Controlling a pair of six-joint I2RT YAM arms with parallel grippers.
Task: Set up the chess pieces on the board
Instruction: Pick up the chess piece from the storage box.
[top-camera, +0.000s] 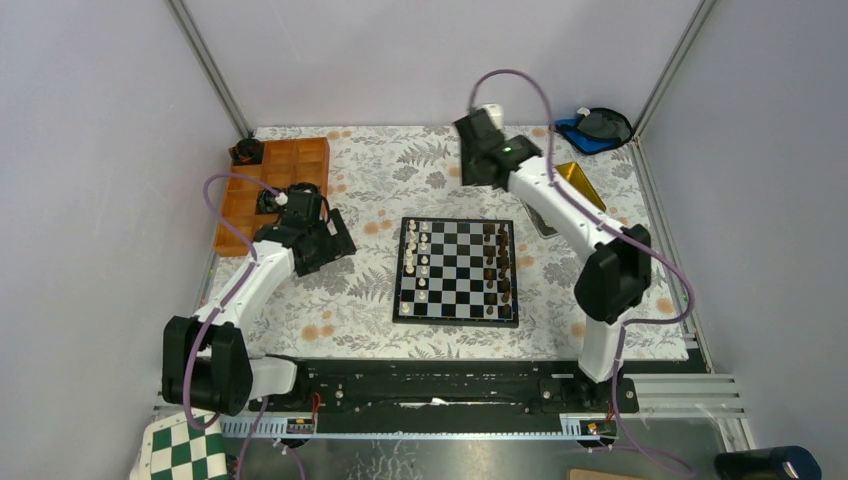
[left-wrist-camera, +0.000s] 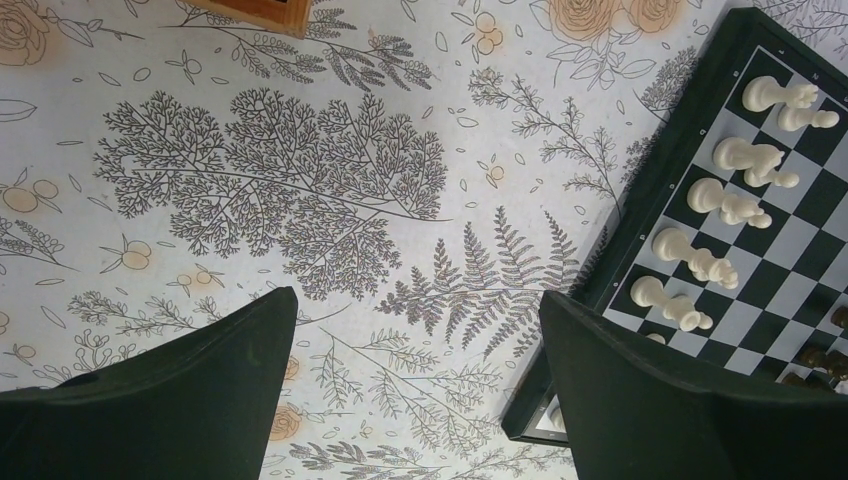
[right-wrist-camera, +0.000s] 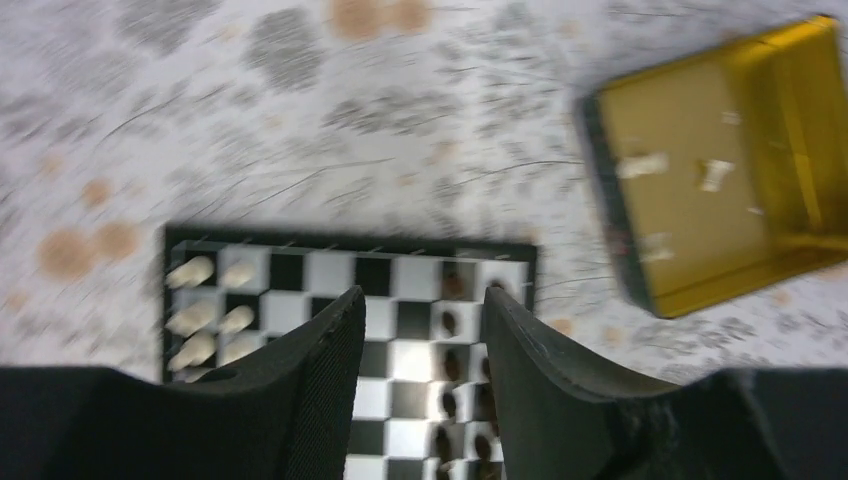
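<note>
One board (top-camera: 457, 270) carries two columns of cream chess pieces (top-camera: 418, 260); left claw (left-wrist-camera: 418, 300) gapes wide, empty; right claw (right-wrist-camera: 422, 295) part-open, empty.

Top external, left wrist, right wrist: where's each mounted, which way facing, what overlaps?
Top external: above and behind the bases, looking down on the floral tablecloth and board; left arm and right arm show.
Left wrist: on the left arm, facing down at tablecloth and the board's edge with white pieces; left gripper shows, open.
Right wrist: on the right arm, blurred, looking down on board and gold tray; right gripper shows, open.
Shared: all three see the board and white pieces.
</note>
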